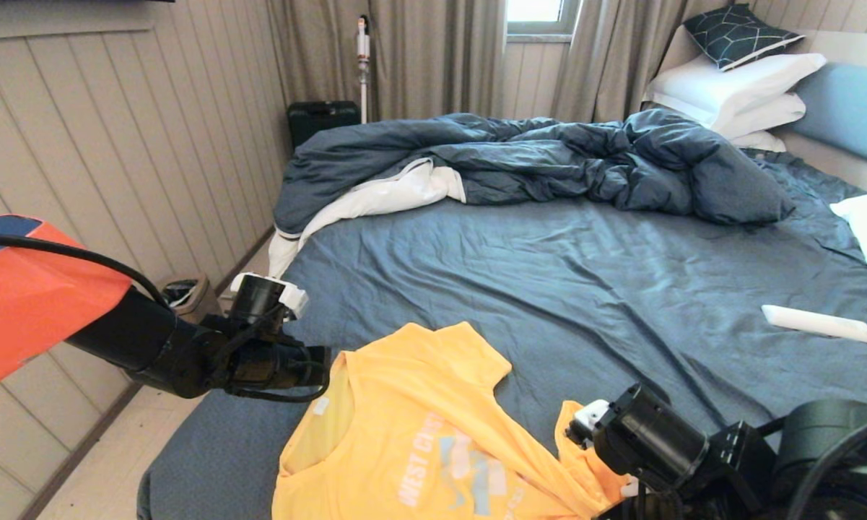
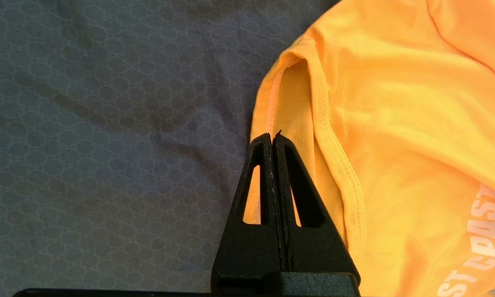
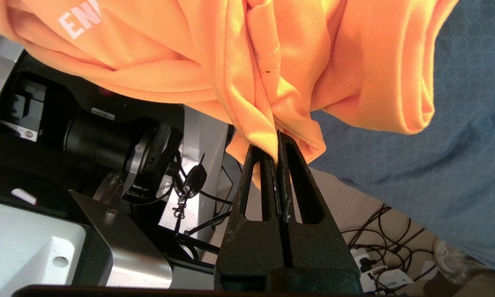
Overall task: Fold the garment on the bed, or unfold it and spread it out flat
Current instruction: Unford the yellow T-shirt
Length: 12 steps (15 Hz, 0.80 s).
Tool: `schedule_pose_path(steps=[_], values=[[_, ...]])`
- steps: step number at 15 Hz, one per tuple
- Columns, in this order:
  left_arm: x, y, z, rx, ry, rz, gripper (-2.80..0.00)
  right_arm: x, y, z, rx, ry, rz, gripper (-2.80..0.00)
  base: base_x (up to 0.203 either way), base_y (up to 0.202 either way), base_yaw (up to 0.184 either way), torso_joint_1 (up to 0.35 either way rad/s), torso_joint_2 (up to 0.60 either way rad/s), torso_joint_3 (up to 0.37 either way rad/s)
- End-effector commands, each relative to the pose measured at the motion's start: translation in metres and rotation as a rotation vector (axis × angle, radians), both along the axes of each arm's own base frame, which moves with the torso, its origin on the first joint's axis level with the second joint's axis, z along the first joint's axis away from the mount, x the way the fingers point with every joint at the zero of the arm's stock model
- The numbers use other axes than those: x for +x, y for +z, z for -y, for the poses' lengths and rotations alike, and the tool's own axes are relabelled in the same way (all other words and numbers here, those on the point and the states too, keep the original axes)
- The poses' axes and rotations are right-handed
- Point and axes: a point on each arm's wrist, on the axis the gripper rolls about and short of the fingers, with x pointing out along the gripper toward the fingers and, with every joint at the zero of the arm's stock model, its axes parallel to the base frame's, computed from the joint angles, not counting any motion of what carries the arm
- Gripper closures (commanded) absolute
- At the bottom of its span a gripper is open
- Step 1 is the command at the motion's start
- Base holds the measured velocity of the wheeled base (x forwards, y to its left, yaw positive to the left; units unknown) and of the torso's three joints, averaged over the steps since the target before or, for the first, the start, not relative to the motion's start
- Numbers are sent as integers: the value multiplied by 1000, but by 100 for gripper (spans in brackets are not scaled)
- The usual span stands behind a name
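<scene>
The garment (image 1: 411, 433) lies at the near corner of the bed (image 1: 585, 289), chest side up. Its lower part is cut off by the picture edge, and the lettering is only partly readable. The neck opening faces the left side of the bed, one sleeve points toward the duvet (image 1: 549, 159), and the long axis runs slanted across the corner. The left gripper (image 2: 273, 138) is clenched just over the collar edge; whether it pinches cloth is hard to tell. The right gripper (image 3: 277, 142) is closed, grasping a bunched fold of the garment. A white remote (image 1: 817, 323) lies well apart.
</scene>
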Motion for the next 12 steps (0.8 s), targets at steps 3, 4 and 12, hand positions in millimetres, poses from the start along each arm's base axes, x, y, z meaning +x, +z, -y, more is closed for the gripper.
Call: schedule_pose_path(steps=[3, 4, 12], values=[[0, 1, 0, -3, 1, 2, 0, -1, 11, 2, 35, -6, 42, -280, 0, 0, 0, 0, 0, 0], [0, 0, 0, -2, 1, 1, 0, -2, 22, 4, 73, -11, 88, -280, 0, 0, 0, 0, 0, 0], [0, 4, 0, -17, 13, 6, 0, 114, 66, -8, 198, -125, 293, -280, 0, 0, 0, 0, 0, 0]])
